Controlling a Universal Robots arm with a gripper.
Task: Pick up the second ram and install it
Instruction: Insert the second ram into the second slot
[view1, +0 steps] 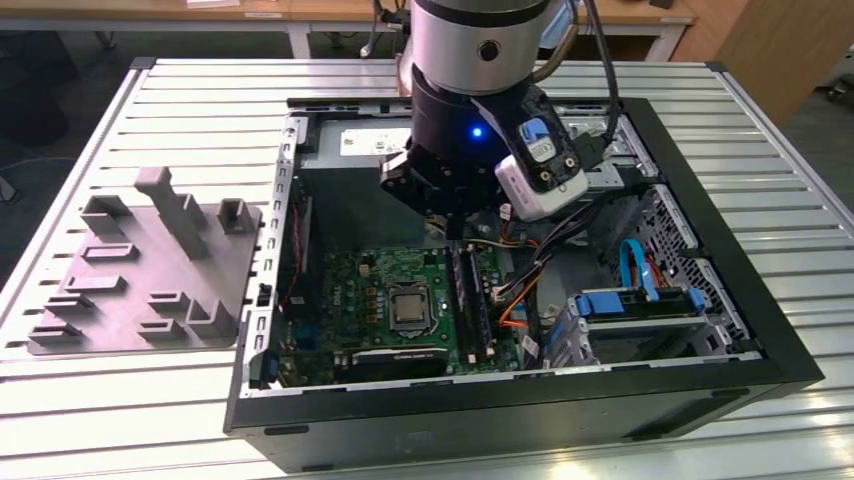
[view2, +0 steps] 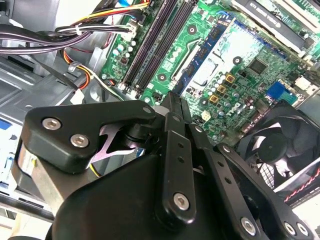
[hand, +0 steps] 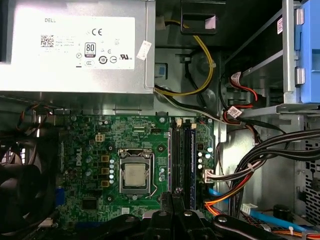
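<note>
My gripper (view1: 454, 228) hangs inside the open computer case (view1: 721, 300), just above the far end of the long black memory slots (view1: 470, 305) on the green motherboard (view1: 360, 290). Its black fingers are pressed together in both wrist views, gripper (view2: 172, 102) and gripper (hand: 172, 197), with a thin ram stick held between them. The slots (hand: 182, 160) run beside the processor socket (hand: 135, 175). The held stick is the second ram; whether another stick sits in a slot I cannot tell.
A grey fixture block (view1: 134, 280) with raised holders lies on the slatted table at the exterior view's left. In the case are the power supply (hand: 75, 45), a fan (view2: 280, 145), bundled cables (hand: 260, 160) and a blue drive cage (view1: 641, 305).
</note>
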